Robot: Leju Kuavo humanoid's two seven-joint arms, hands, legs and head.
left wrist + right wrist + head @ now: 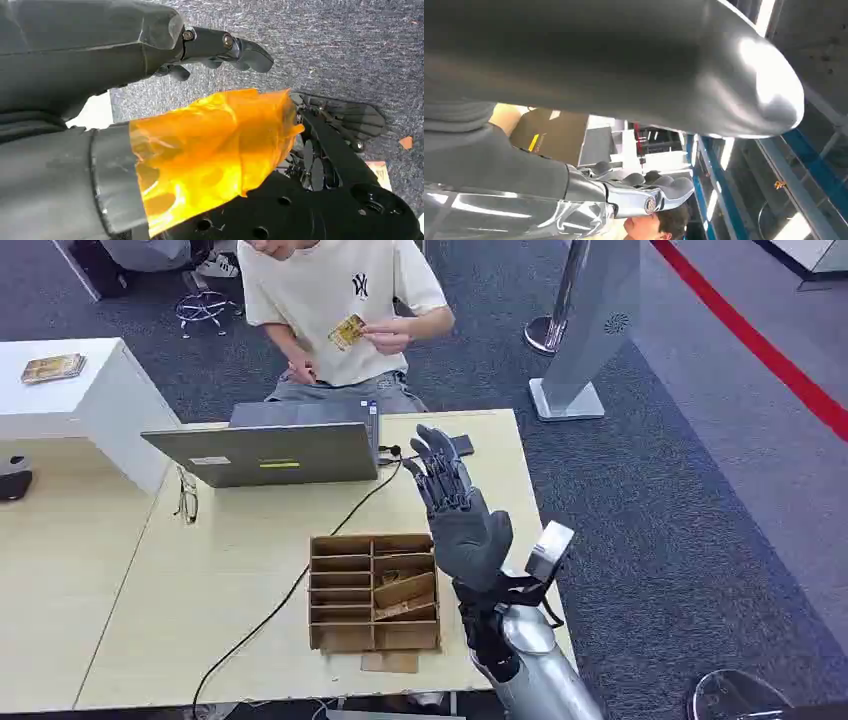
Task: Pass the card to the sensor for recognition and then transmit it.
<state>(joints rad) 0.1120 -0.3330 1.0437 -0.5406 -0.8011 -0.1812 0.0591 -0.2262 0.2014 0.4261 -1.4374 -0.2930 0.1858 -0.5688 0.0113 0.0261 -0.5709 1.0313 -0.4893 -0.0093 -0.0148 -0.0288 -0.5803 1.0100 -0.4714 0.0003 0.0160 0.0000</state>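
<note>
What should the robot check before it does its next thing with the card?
1. Right hand raised and holding nothing: ok.
2. Card handed over: not ok, the person across the table holds it.
3. More cards in the cardboard box: ok, some lie in its right-side slots.
4. Laptop and its cable out of the way: cannot tell.
5. Left hand free: ok, hanging over the carpet, fingers open and empty.

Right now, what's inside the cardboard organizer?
The organizer has small slots on its left side that look empty. Its right compartments hold a few brown cards leaning at an angle. The slot floors behind the dividers are hidden.
</note>
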